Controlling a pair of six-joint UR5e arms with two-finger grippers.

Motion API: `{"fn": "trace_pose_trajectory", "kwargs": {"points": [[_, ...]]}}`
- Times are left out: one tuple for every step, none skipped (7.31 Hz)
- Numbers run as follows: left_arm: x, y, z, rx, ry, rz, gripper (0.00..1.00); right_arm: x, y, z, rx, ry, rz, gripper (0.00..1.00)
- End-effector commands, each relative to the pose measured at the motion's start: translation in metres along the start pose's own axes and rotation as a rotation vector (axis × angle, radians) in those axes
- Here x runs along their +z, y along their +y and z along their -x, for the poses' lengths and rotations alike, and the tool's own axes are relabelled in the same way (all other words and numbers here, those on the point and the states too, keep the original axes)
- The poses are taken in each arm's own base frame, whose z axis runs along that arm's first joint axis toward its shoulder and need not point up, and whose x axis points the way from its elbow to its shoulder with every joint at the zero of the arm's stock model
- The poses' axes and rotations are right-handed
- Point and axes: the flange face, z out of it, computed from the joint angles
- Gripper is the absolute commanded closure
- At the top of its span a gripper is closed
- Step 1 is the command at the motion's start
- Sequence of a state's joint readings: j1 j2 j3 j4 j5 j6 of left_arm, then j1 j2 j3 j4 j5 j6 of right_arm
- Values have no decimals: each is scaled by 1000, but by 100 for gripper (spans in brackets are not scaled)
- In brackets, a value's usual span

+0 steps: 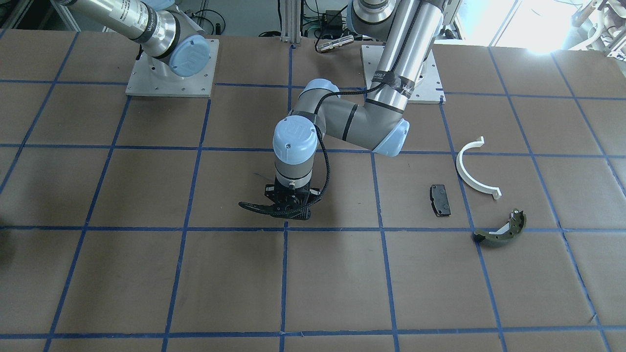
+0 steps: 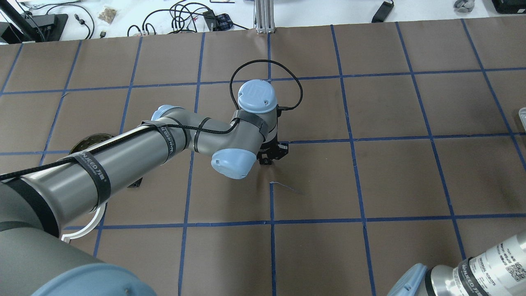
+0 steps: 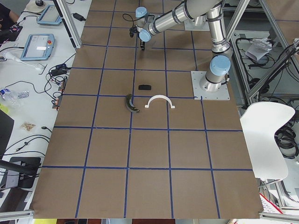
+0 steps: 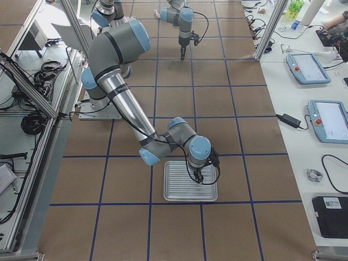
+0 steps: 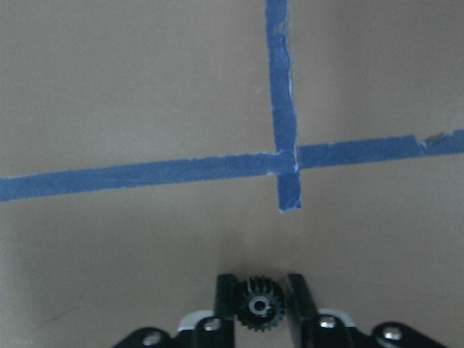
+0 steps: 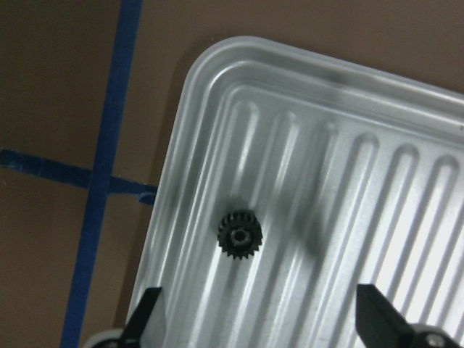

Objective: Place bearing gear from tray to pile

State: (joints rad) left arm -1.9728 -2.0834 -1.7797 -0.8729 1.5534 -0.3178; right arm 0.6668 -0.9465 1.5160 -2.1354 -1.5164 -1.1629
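My left gripper (image 5: 259,290) is closing around a small black bearing gear (image 5: 259,306) on the paper near a blue tape crossing. It stands at mid-table (image 1: 288,209), well apart from the pile. The pile is a white half-ring (image 1: 472,171), a black pad (image 1: 440,199) and an olive brake shoe (image 1: 503,230). My right gripper (image 6: 257,297) is open above the ribbed metal tray (image 6: 217,65). A second black gear (image 6: 239,237) lies on the tray near its corner, below and between the fingers.
The table is covered in brown paper with a blue tape grid. The tray (image 4: 190,182) sits at the right arm's end of the table. Both arm bases stand on metal plates (image 1: 168,78) at the robot's side. Cables and pendants lie beyond the far edge.
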Motion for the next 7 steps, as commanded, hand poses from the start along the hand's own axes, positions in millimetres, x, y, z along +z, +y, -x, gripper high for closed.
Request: {"fn": "trace_pose_trajectory", "kwargs": {"points": [[-20,-9,16,37,4,-32,100,3,-22,15,-40,-2,-12,13],[-33,-23,50,-5,-13,-52,100,5,-22,14,-42,-3,-11,22],[-49,-31,90,-2,-25,-63,100,5,-24,10,-52,6,-13,22],[-59,-28,131,57,-37,-59,100,2,-26,7,-55,15,-14,26],[-62,-23,179,142,-103,-43,100,-2,-26,2,-60,14,-14,30],[-60,-18,232,184,-108,-17,100,1,-26,2,-58,9,-10,33],[-60,-10,280,219,-108,0,100,15,-25,0,-51,-9,-2,33]]}}
